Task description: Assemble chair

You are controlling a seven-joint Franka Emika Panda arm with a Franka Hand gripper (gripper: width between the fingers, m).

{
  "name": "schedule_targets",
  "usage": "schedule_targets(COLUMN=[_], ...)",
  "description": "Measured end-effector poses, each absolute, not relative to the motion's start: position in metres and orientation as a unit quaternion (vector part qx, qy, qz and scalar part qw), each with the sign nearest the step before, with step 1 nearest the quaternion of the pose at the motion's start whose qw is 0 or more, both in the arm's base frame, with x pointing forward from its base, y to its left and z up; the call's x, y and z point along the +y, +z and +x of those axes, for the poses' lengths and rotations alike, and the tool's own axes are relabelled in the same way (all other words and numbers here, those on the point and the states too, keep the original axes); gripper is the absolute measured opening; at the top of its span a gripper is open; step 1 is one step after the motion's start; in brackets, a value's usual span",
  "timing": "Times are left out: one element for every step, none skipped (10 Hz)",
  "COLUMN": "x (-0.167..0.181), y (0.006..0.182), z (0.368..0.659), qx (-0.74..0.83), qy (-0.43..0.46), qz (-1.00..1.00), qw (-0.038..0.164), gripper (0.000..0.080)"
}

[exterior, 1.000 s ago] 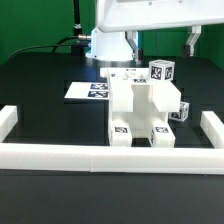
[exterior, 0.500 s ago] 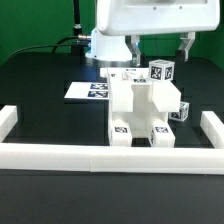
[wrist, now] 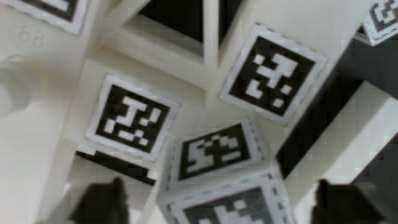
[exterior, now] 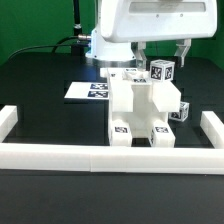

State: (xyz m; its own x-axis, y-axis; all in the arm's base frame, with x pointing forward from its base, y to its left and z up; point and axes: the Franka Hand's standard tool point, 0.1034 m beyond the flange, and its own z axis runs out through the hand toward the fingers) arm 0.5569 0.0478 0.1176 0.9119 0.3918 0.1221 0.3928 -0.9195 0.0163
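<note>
Pincer point(exterior: 163, 52) hangs in the upper right of the exterior view, its 2 fingers point(exterior: 143, 49) apart, flanking the tagged block point(exterior: 161, 72) from above without touching it. That block tops the chair point(exterior: 133, 108), which stands at frame centre behind the rail point(exterior: 90, 157). Judged step: approach for a grasp. Next move calls for a square descent, then clamping without tipping the chair.

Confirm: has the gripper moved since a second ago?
Yes. The gripper has drawn its jaws inward, toward the top block of the chair, which sits unchanged.
</note>
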Motion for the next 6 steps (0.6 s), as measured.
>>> schedule_targets(x=[0.0479, 0.0479, 0.0479, 0.0480, 0.0479, 0.0479], y=[0.1176, 0.1176, 0.1177, 0.1177, 0.1178, 0.1178], z=[0.5569, 0.5570, 0.5570, 0.5571, 0.5571, 0.5572], qx=[-0.158, -0.125, -0.092, -0.063, -0.024, 0.005], qy=[-0.061, -0.061, -0.061, -0.061, -0.060, -0.060], qz=[-0.985, -0.990, -0.994, -0.996, -0.998, -0.998], qw=[0.007, 0.009, 0.011, 0.013, 0.015, 0.017], gripper=[0.0382, 0.0282, 0.0282, 0.0282, 0.0282, 0.0282])
